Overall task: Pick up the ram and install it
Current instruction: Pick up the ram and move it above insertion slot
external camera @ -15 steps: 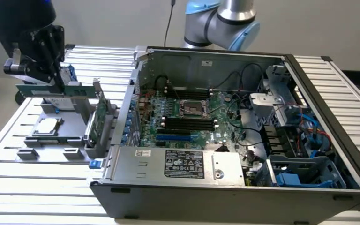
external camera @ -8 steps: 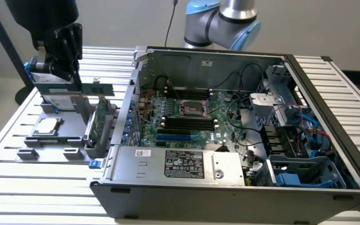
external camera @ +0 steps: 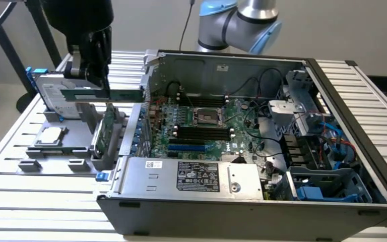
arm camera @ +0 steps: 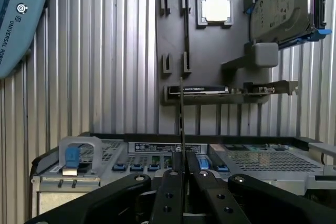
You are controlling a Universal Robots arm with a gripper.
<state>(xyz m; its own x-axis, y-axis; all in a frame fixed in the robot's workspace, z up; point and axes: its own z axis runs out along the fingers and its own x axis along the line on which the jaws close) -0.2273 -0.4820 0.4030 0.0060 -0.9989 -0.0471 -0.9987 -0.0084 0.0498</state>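
Hard drive (external camera: 52, 101), expansion card (external camera: 106, 132) and processor (external camera: 51, 135) crowd the grey holder (external camera: 52, 157). In the exterior view, the open computer case (external camera: 247, 214) lies at four o'clock of the gripper (external camera: 95, 84), which pinches the ram (external camera: 123, 95), jaws narrow.

My claw (arm camera: 182, 165) was matt black; ram (external camera: 123, 94) matt circuit board; table (external camera: 39, 212) ribbed bare metal; holder (arm camera: 210, 51) matt grey plastic.

Reads "UNIVERSAL ROBO", cut off at the picture's edge, in dark letters along the pale blue pendant (arm camera: 18, 35), beside a small round logo. Too fine to read: the black-and-white label (external camera: 201, 177) on the silver power supply (external camera: 244, 174) at the computer case's (external camera: 247, 214) front edge.
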